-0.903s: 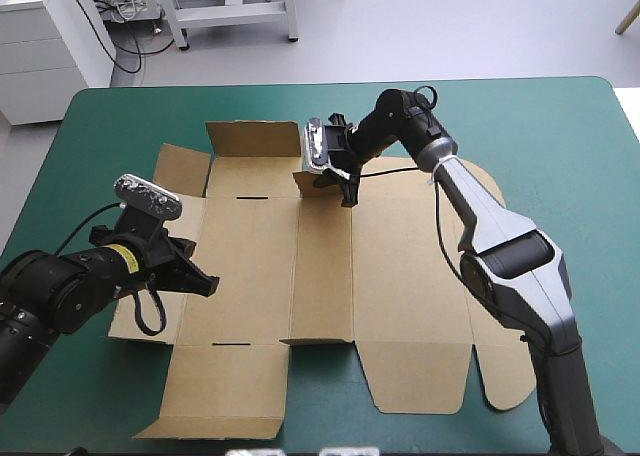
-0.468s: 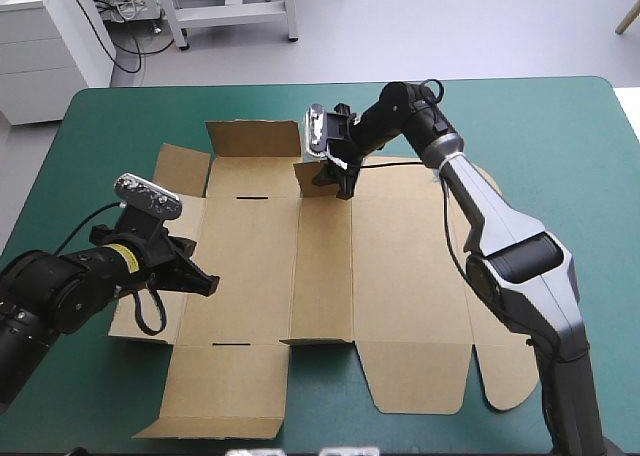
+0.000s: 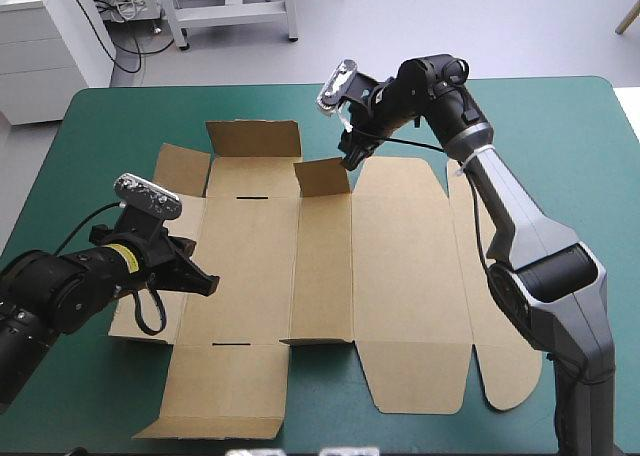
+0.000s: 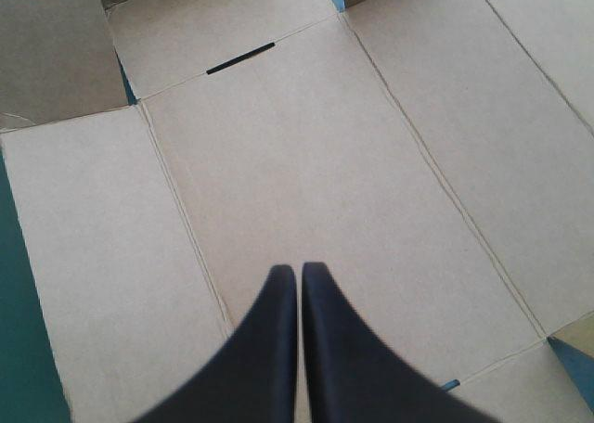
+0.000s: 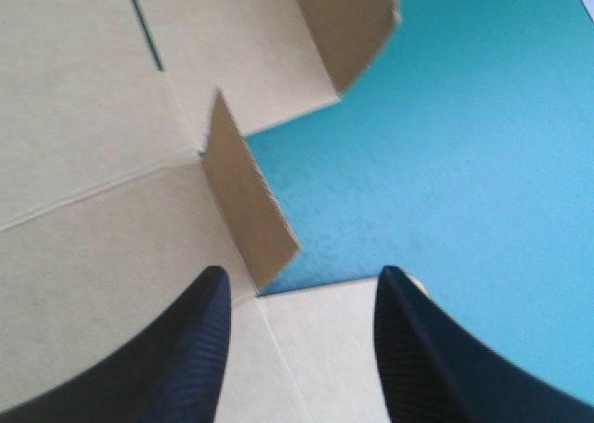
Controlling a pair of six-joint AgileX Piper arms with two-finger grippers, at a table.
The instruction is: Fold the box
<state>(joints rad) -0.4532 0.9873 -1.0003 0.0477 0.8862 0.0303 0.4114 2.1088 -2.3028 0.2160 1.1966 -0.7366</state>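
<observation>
The brown box [image 3: 400,266] lies spread as a cut sheet on the teal-green cover. A small flap [image 3: 322,177] at the far end of its narrow middle panel stands raised. My right gripper [image 3: 351,152] hovers just beyond that flap, over the box's far edge. In the right wrist view it is open [image 5: 304,275], with the raised flap [image 5: 249,205] ahead of its one finger and nothing between the fingers. My left gripper [image 3: 203,282] is shut and hovers well above the box's left side. The left wrist view shows its tips [image 4: 299,271] above flat board [image 4: 306,145].
A larger far flap [image 3: 252,138] on the left panel stands partly up. Thin slots [image 3: 252,194] are cut in that panel. Bare teal-green cover [image 3: 540,146] stretches to the right of the box and beyond its far edge. A white cabinet [image 3: 50,36] stands past the table's far left corner.
My right gripper has let go of the small far flap and drawn back, up and to the right. The flap stays raised. The left arm has not moved.
</observation>
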